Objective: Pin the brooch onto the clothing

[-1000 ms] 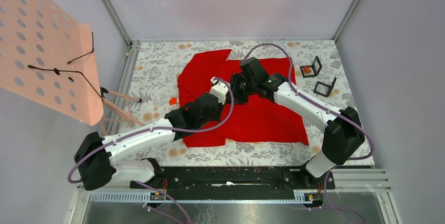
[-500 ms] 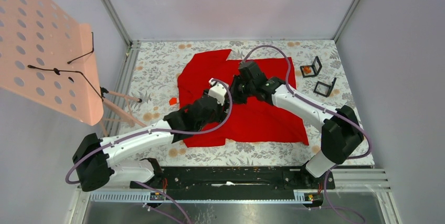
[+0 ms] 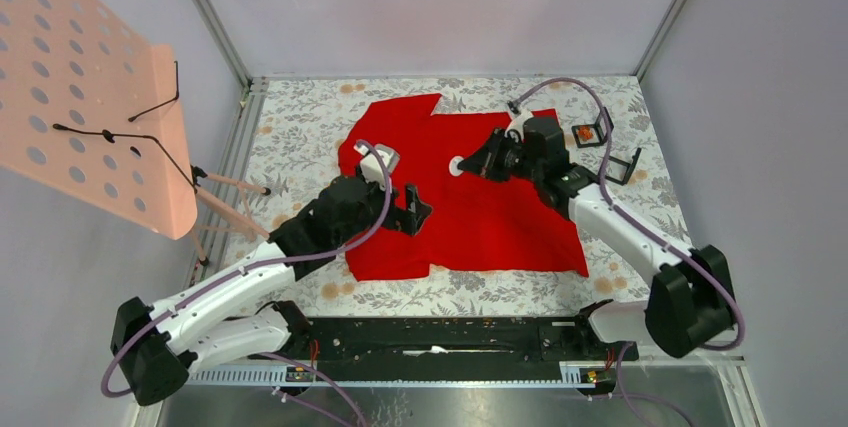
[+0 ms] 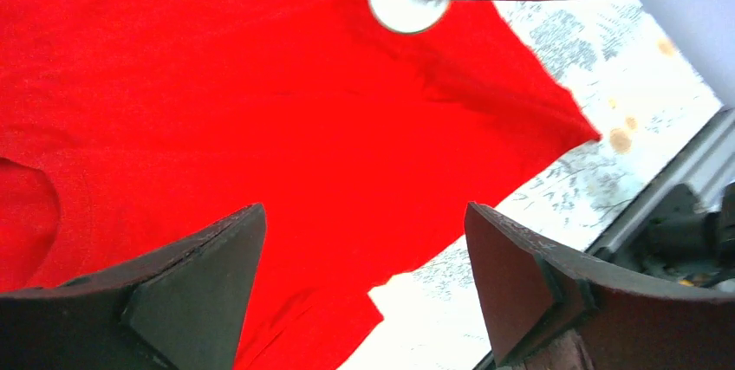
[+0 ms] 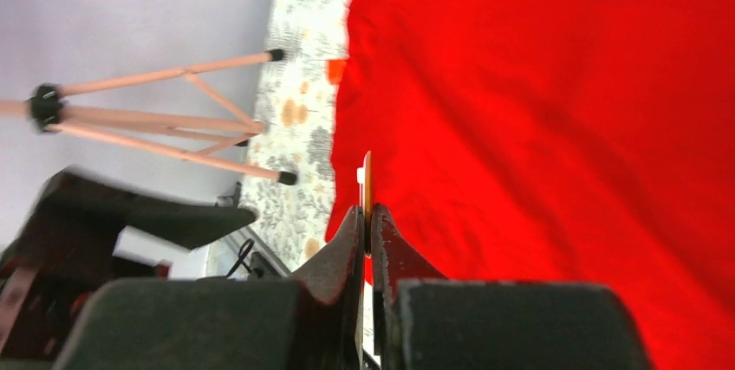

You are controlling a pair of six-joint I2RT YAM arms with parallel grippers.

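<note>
The right gripper (image 5: 366, 214) is clamped shut on the edge of the brooch (image 5: 367, 181), a white disc, probably light and rigid, poised over the chest of the red shirt (image 3: 500, 222). The left gripper (image 4: 362, 214) gapes wide and empty. The red shirt, spread on the floral tablecloth (image 3: 300, 127), looks soft and limp; pinching a fold beside the brooch should steady it.

A robot lab test cell: plain grey walls (image 3: 440, 7) framed by aluminium posts (image 3: 205, 12) box in a floral-covered surface (image 3: 300, 127). A left arm (image 3: 230, 282) and right arm (image 3: 620, 227) are bolted to a black rail (image 3: 440, 342) at the bottom. A pink perforated board (image 3: 90, 97) on a tripod (image 3: 235, 207) stands at the upper left
</note>
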